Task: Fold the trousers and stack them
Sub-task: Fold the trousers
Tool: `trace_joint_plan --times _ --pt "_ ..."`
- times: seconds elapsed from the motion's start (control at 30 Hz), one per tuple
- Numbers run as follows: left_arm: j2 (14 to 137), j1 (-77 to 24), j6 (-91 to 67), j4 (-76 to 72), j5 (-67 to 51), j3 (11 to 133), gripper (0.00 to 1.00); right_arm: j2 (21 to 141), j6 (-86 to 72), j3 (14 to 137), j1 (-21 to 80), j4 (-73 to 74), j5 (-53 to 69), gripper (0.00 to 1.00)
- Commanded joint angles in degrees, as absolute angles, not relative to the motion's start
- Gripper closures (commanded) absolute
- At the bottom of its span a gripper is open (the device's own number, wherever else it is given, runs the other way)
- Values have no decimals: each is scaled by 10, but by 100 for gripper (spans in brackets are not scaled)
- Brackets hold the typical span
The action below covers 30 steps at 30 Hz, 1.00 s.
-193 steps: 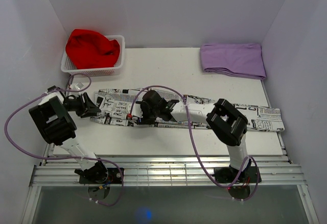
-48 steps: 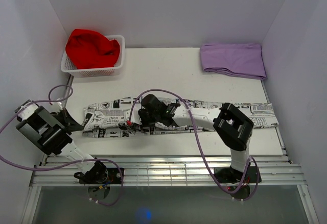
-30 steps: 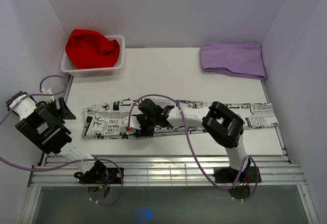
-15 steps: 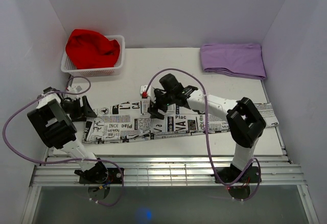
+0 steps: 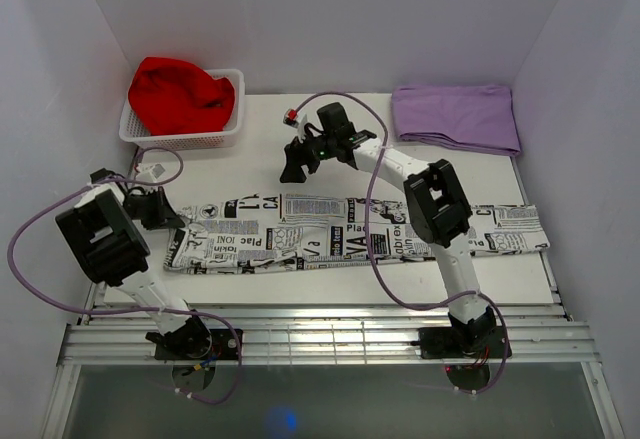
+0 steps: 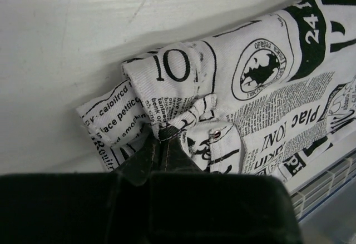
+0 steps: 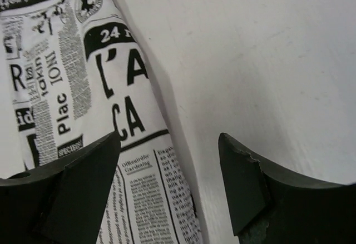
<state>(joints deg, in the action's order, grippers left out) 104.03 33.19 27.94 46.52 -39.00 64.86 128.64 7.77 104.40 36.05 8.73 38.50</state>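
The trousers (image 5: 350,231), white with black newspaper print, lie flat in a long strip across the table's near half. My left gripper (image 5: 170,213) sits at their left end. In the left wrist view it (image 6: 164,139) is shut, pinching a bunched fold of the trousers (image 6: 267,88) at the waistband beside a metal stud. My right gripper (image 5: 292,169) hovers open over bare table just behind the trousers' upper edge. The right wrist view shows its fingers (image 7: 83,183) wide apart around nothing, above the edge of the trousers (image 7: 67,88).
A white basket (image 5: 225,131) holding a red cloth (image 5: 180,94) stands at the back left. A folded lilac cloth (image 5: 455,117) lies at the back right. Walls close in on both sides, and a metal rail (image 5: 330,334) runs along the near edge.
The left gripper has shut on the trousers' left end. The right gripper has lifted off the trousers and moved back toward the far side, staying open. The trousers now lie straighter.
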Motion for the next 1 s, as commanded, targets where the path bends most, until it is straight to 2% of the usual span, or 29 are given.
trace_joint_plan --times 0.0,0.27,0.37,0.4,0.47,0.5,0.6,0.77,0.87,0.97 --pt "1013 325 362 447 -446 644 100 1321 -45 1078 371 10 463 23" --pt "896 322 524 379 -423 559 100 1388 -156 1077 388 -72 518 25" --pt "873 322 533 343 -409 532 100 1390 -197 1051 394 -122 556 43" --pt "871 322 529 343 -415 533 83 1389 -200 1045 395 -131 561 51" --pt "867 323 514 345 -424 545 67 1384 -198 1039 400 -133 571 62" --pt "858 323 506 342 -431 551 55 1383 -190 1036 401 -133 572 76" --pt "839 323 468 328 -445 582 45 1360 -157 1013 403 -135 565 92" --pt "852 322 419 338 -534 691 30 1321 -60 981 411 -75 544 92" --pt "907 295 417 398 -573 766 27 1289 33 931 428 -46 512 92" --pt "952 251 436 446 -592 785 22 1256 106 885 448 -44 470 92"
